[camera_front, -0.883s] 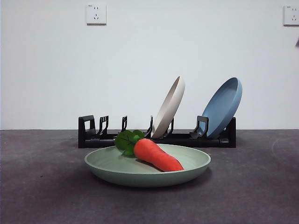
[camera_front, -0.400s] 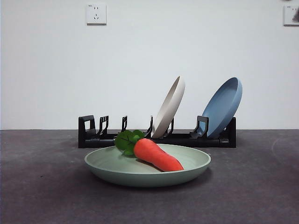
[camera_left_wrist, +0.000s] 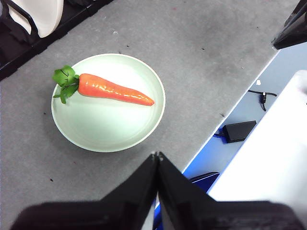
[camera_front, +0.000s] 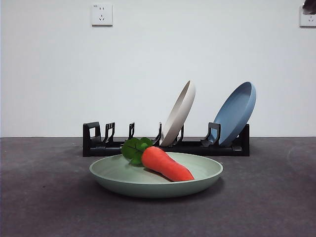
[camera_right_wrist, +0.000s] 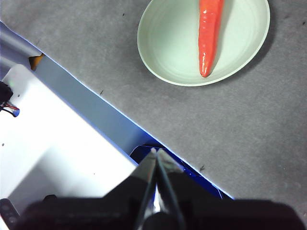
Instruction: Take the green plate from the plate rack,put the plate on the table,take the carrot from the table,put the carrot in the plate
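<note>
Now almost nothing has changed across the last second: the carrot (camera_front: 165,164) lies in the green plate (camera_front: 156,183) on the grey worktop (camera_front: 44,207), before the plate rack (camera_front: 166,145), so I judge the task done. My left gripper (camera_left_wrist: 157,154) and right gripper (camera_right_wrist: 155,151) hang high, jaws pressed together. Only a dark tip (camera_front: 309,6) has crept into the top corner. Behind, a white wall.

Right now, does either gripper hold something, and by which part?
Nothing is held. The left gripper and right gripper are shut and empty; the orange toy carrot lies in the pale green plate.
</note>
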